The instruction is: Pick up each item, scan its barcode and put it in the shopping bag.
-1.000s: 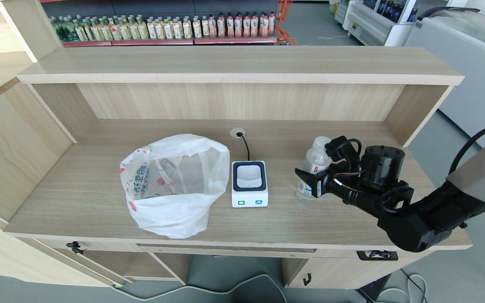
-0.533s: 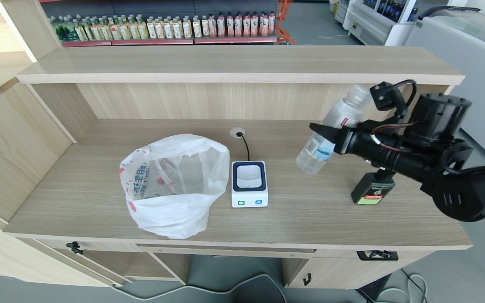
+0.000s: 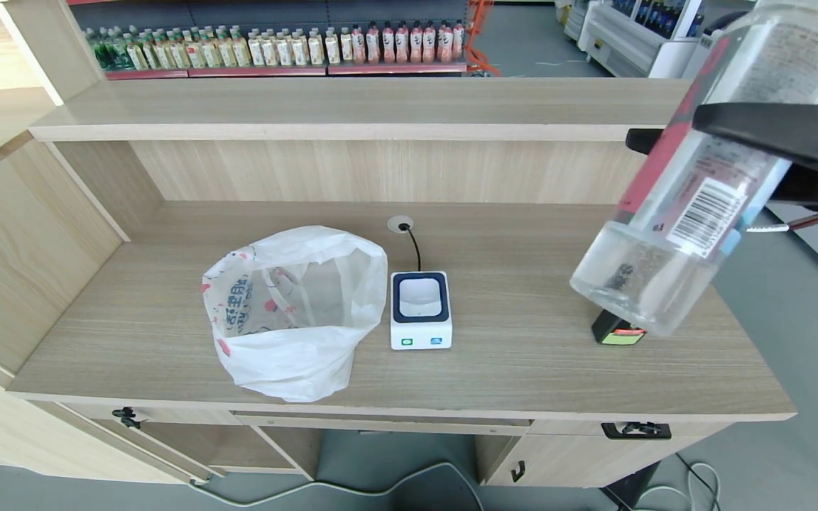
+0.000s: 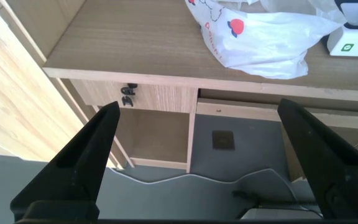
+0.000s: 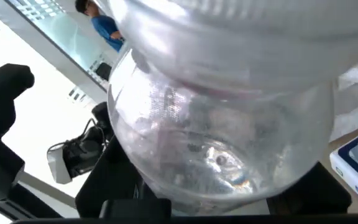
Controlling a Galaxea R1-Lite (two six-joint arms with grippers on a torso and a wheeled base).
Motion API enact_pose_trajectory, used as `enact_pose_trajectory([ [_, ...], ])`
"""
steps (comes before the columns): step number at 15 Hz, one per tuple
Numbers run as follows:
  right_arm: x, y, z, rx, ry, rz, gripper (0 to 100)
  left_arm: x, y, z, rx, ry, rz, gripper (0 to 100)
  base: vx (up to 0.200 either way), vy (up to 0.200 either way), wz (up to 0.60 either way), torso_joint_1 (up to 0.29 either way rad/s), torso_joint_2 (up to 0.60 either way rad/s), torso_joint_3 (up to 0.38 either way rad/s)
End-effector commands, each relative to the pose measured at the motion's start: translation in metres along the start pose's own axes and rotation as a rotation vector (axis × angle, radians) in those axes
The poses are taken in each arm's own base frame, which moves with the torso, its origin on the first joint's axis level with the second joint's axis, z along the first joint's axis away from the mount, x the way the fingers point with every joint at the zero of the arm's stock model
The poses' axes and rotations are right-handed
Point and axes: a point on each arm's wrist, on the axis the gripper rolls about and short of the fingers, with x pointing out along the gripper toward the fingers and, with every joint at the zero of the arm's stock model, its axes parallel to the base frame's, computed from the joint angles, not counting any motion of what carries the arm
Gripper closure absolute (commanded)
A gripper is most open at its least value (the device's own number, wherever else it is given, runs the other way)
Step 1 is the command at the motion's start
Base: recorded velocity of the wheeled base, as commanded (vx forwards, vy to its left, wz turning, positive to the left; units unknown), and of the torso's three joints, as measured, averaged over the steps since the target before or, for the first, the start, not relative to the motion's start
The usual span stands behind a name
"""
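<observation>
My right gripper (image 3: 750,142) is shut on a clear water bottle (image 3: 693,184) with a red label, held high and close to the head camera at the right, tilted, its barcode (image 3: 704,216) facing the camera. The right wrist view looks at the bottle's cap end. The white barcode scanner (image 3: 420,309) with a dark window sits mid-counter. Left of it stands the open white shopping bag (image 3: 295,312). A small dark item with a green label (image 3: 618,332) stands on the counter partly behind the bottle. My left gripper (image 4: 204,155) hangs open below the counter's front edge (image 4: 185,84), with the bag (image 4: 266,31) above.
The wooden counter (image 3: 508,369) has a raised back shelf (image 3: 395,113) and side walls. The scanner's cable (image 3: 413,245) runs to a hole at the back. Drink shelves and freezers stand in the shop behind.
My right gripper lifted the water bottle off the counter, up and toward the camera, uncovering the small dark item. The bag and the scanner have stayed put.
</observation>
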Motion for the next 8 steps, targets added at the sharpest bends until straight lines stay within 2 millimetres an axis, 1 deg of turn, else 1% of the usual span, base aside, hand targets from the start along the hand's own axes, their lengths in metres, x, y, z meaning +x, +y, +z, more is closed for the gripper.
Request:
enact_pose_trajectory([
  [1,-0.001,0.031,0.007,-0.01,-0.005,0.072,100,0.0,0.0,0.0,0.0,-0.001,0.001,0,0.0,0.0,0.0,0.0,0.0,0.0],
  [3,-0.004,0.055,0.009,0.05,0.028,0.167,100,0.0,0.0,0.0,0.0,-0.001,0.001,0,0.0,0.0,0.0,0.0,0.0,0.0],
  [5,-0.008,0.062,0.003,0.051,0.079,0.231,100,0.0,0.0,0.0,0.0,-0.001,0.001,0,0.0,0.0,0.0,0.0,0.0,0.0],
  [8,-0.012,0.067,-0.005,0.062,0.091,0.239,100,0.0,0.0,0.0,0.0,-0.001,0.001,0,0.0,0.0,0.0,0.0,0.0,0.0],
])
